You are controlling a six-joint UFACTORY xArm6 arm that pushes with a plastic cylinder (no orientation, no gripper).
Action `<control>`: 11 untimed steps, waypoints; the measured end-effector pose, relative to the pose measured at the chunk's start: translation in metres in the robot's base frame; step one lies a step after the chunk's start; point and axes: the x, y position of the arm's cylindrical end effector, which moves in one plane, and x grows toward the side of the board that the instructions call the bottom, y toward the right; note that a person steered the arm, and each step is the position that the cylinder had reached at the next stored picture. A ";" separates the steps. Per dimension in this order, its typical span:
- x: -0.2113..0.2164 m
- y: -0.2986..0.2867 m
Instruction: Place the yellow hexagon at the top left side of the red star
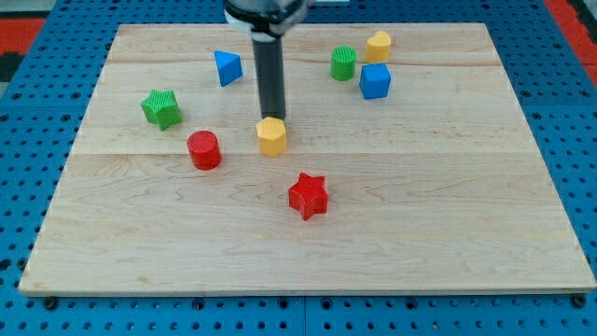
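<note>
Desk: a pale wooden board lies flat on a blue pegboard base; eight blocks sit on it.
Arm: a dark rod comes down from the view's top, upright over the board's middle.
My tip: its end stands just behind the yellow hexagon, on the block's far side, touching it or very nearly; contact cannot be confirmed.
Hand: none fitted; the rod holds nothing and can only push, so a wide or narrow state does not apply.
Blue cube: stands toward the view's top right, just below the second yellow block.
Red star: rests near the board's centre, toward the view's bottom, free on all sides.
Yellow hexagon: sits up and to the left of the red star, near it but apart, with bare wood between.
Red cylinder: stands left of the yellow hexagon, near but not touching.
Green star: lies at the view's left, well apart from the task's blocks.
Blue triangle: lies at the view's top, left of the rod.
Green cylinder: and a second yellow block stand at the view's top right, well apart from the work.
Progress: judged nearly or fully done; the hexagon already occupies the star's top-left side.
Remaining: at most a short nudge toward the star, then withdrawal of the rod without disturbing the block.
</note>
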 end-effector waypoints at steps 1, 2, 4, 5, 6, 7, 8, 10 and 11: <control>0.001 0.023; 0.017 0.040; -0.012 -0.041; 0.028 -0.038; 0.011 -0.019; -0.032 -0.018; 0.002 0.037; 0.073 0.024; 0.037 0.034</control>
